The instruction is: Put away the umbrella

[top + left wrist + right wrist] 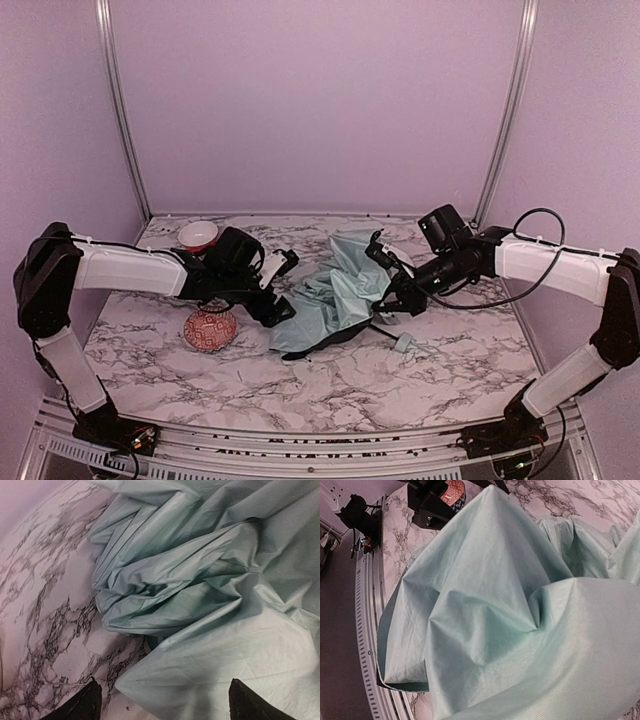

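- While both arms reach in from the near edge, I see the marbled table (330,400) bare in front of them.
- A red patterned bowl (210,330) sits at near left, just under the left arm's wrist.
- A small mint handle (404,343) pokes out at the near right of the umbrella, on the table.
- At mid-table the umbrella (335,295) lies collapsed in a crumpled heap between the two grippers. Its mint fabric faces outward, and a strip of black lining shows along its near edge.
- My left gripper (283,290) is at the heap's left edge with its jaws spread wide. In the wrist view the fingertips (90,705) stand on either side of the fabric's edge and clamp nothing.
- My right gripper (388,300) is pressed into the heap's right side with its jaws fully closed. Cloth fills its wrist camera, so I cannot tell whether it pinches any fabric.
- A red bowl (198,237) with a white inside stands at far left, behind the left arm.
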